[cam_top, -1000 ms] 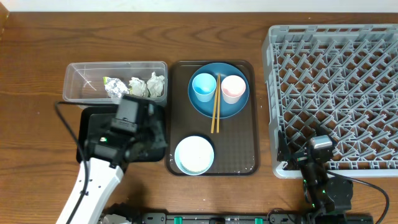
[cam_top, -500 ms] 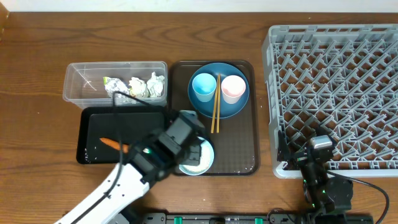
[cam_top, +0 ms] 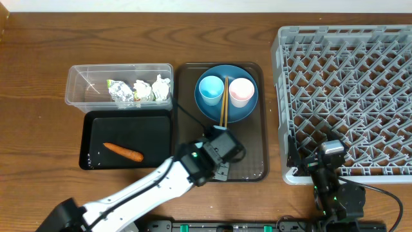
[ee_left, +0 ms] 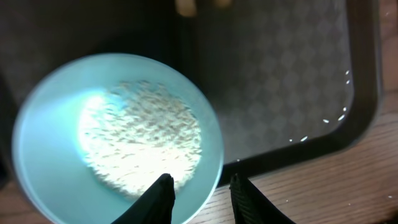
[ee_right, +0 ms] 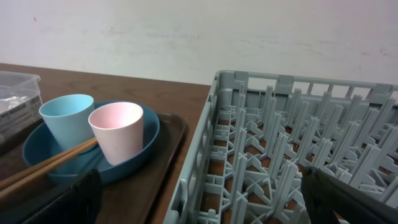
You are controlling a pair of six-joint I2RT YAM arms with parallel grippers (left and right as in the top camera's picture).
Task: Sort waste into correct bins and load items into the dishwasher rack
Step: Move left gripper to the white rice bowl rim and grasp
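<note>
Left pincer (ee_left: 200,182) hung half-open over the bowl's (ee_left: 50,155) rim, bare tray (ee_left: 280,74) beside it; overhead, we could not see the bowl under the arm (cam_top: 148,190). Right pincer (ee_right: 200,180) gaped empty.

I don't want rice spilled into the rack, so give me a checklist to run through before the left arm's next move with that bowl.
1. The left gripper straddles the rim of the bowl: ok.
2. Grip firm on that rim: cannot tell.
3. The bowl emptied, ready for the rack: not ok, rice lies inside.
4. The black tray has bare room beside the carrot: ok.
5. The brown tray free of stray grains: not ok, a few lie near its corner.
6. The right gripper open, holding nothing: ok.
</note>
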